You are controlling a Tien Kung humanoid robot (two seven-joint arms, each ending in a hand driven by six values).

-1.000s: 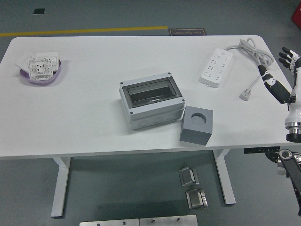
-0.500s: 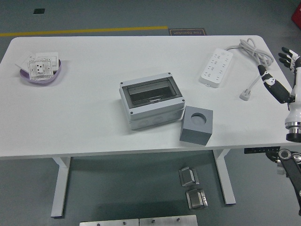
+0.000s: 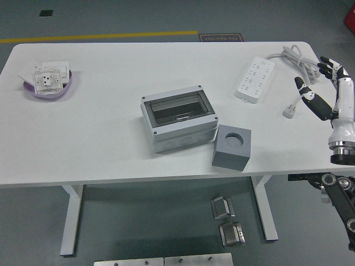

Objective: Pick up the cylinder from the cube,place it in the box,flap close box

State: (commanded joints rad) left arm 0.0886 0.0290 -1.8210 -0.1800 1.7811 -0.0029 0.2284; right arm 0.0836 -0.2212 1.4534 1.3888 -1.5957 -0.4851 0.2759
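A grey cube (image 3: 231, 147) with a round hole in its top sits near the table's front edge. The hole looks empty; I see no cylinder. Just left of the cube stands a light grey box (image 3: 178, 118) with a dark see-through flap lying shut over its top. My right hand (image 3: 320, 83) is over the table's right edge, well right of the cube, with fingers spread and holding nothing. The left arm is out of view.
A white power strip (image 3: 255, 78) with a coiled cord and plug (image 3: 289, 112) lies at the back right, close to my right hand. A purple bowl (image 3: 49, 84) holding white socket parts sits at the far left.
My right hand has moved left, in over the table's right edge toward the plug. Nothing else has moved.
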